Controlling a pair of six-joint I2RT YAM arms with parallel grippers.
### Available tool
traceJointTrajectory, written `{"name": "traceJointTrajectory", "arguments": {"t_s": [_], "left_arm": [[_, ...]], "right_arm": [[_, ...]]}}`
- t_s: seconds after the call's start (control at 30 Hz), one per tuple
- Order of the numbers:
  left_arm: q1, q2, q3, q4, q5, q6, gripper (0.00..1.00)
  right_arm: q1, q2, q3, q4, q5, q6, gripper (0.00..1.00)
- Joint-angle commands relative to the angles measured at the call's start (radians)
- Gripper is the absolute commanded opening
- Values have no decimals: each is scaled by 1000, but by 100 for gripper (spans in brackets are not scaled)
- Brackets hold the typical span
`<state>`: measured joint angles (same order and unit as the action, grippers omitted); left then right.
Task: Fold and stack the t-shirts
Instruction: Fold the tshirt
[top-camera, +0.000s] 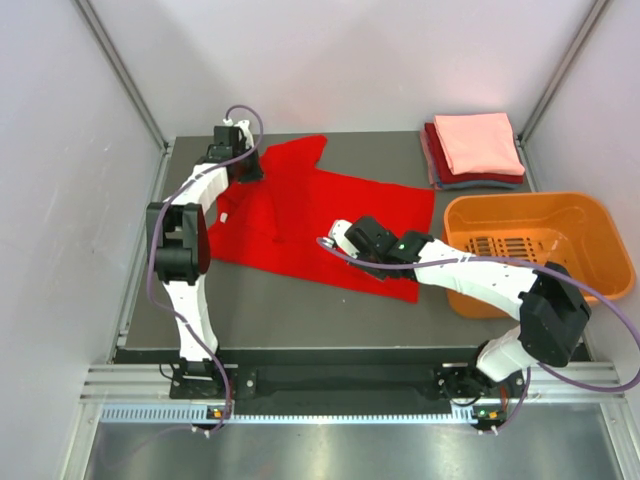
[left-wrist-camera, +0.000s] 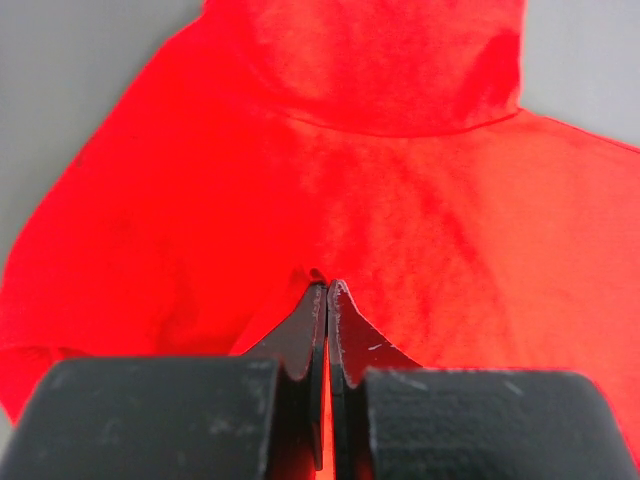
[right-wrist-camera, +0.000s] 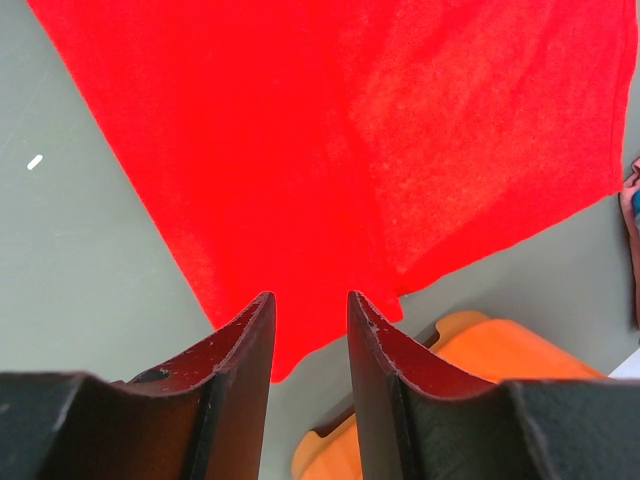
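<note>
Across the middle of the grey table (top-camera: 300, 310) a bright red t-shirt (top-camera: 330, 215) lies spread out, partly rumpled at its far-left end. The left fingers (left-wrist-camera: 315, 330) are closed there, pinching a small pucker of the red cloth at their tips. The right fingers (right-wrist-camera: 250, 340) stand apart over the shirt's near-right edge, with nothing between them. At the far-right corner sits a stack of folded t-shirts (top-camera: 478, 142), salmon-pink on top, dark red and grey-blue beneath. Just in front of the stack stands an orange basket (top-camera: 520, 199).
</note>
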<state>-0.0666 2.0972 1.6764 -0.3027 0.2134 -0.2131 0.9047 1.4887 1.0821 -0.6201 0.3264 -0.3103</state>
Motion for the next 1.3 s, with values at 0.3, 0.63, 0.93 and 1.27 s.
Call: {"name": "traceJointTrajectory", "arguments": {"t_s": [0.3, 0.63, 0.93, 1.27], "left_arm": [[-12, 18, 55, 47, 96, 58, 0], [7, -52, 140, -200, -319, -27, 48], [285, -386, -350, -245, -258, -261, 37], [422, -500, -569, -211, -162, -269, 35]], "right_arm": [[-10, -21, 19, 39, -12, 19, 36], [-10, 30, 102, 22, 59, 155, 35], [-12, 169, 209, 28, -21, 414, 21], [-13, 289, 194, 92, -84, 468, 7]]}}
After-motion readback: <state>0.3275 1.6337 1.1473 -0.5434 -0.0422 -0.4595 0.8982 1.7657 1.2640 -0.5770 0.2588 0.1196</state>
